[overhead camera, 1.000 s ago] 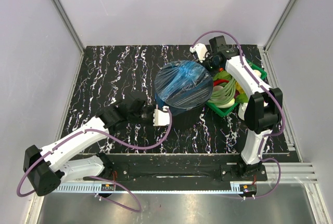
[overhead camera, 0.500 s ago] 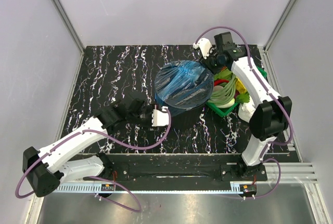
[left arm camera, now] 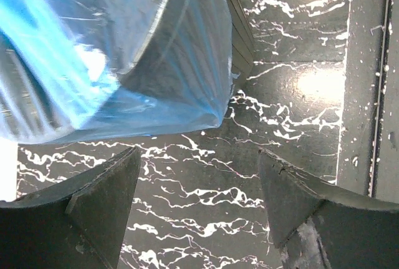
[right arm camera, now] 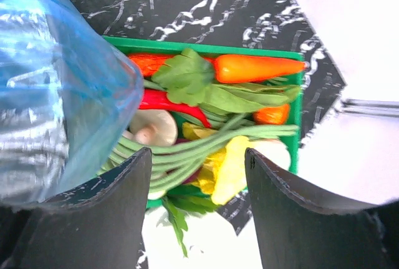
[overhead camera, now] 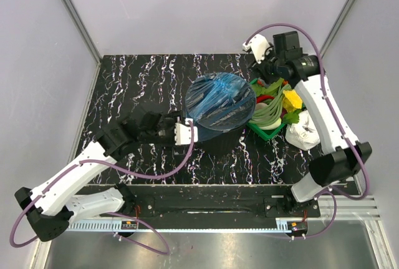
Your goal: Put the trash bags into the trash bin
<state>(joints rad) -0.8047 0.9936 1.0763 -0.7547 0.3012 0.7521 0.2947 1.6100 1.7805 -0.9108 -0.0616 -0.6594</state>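
Observation:
A blue translucent trash bag [overhead camera: 219, 102] is stretched over the round mouth of the black trash bin [overhead camera: 215, 139] at mid-table. Its film hangs down the ribbed wall [left arm camera: 240, 29]. My left gripper [overhead camera: 189, 133] hovers by the bin's near-left side, open. Only marble table shows between its fingers [left arm camera: 198, 155], and the trash bag's hem [left arm camera: 156, 103] is just ahead of them. My right gripper [overhead camera: 265, 63] hovers behind and right of the bin, open and empty [right arm camera: 198, 153]. The trash bag [right arm camera: 50, 88] lies at its left.
A green tray [overhead camera: 268, 133] of vegetables stands right of the bin, its rim [right arm camera: 206, 45] below the right fingers. A white wrinkled plastic lump [overhead camera: 303, 133] lies beside the tray. Frame posts and pale walls ring the black marbled table [overhead camera: 137, 82].
Both grippers have opened and drawn away from the bin's rim. The left rose a little. The right rose toward the back right. The bag stays over the bin.

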